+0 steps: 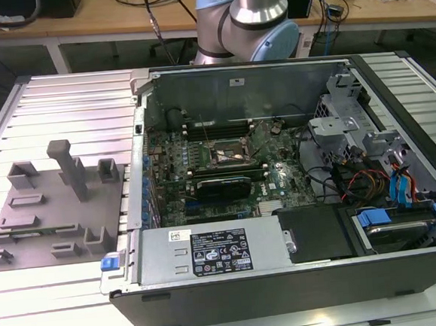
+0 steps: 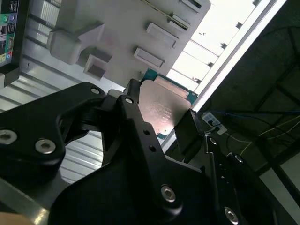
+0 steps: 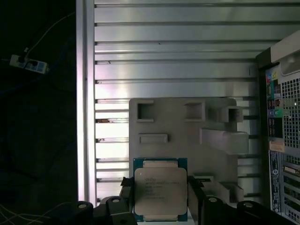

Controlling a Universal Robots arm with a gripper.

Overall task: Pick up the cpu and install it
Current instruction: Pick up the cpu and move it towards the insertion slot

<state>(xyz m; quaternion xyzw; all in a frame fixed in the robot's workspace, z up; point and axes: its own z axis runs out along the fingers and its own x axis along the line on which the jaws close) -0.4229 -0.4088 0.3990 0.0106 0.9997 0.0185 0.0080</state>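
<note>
Print first: the cpu [image 3: 160, 187] carries a few faint lines of lettering across its metal lid, too pale for you to make out, and in the exterior view a black label [image 1: 221, 251] crowded with small print and logos sits on the silver box along the near edge of the open computer case [image 1: 289, 293]. Now your gripper [image 3: 161, 188]: it is clamped on the cpu, the two black fingers [image 3: 195, 192] pressed against opposite edges of the chip and parted by just the chip's width. The second wrist view confirms the pinch, with the cpu [image 2: 161, 105] caught in the gripper [image 2: 161, 113] and its lid catching the light. The chip itself is a thin flat square, pale silver on top with stepped tabs at two ends, and a narrow green board rim shows around the lid. It faces the first wrist camera flat on and looks square in the grip. Beyond the fingertips lies the grey fixture plate [image 3: 183, 126] with its raised blocks and pockets, resting on the ribbed metal table [image 3: 173, 56], well apart from the chip. Off to one side of the gripper is the case's back panel. In the exterior view the black-framed socket [image 1: 228, 153] sits on the motherboard, with the arm [image 1: 255, 16] standing behind the case.
</note>
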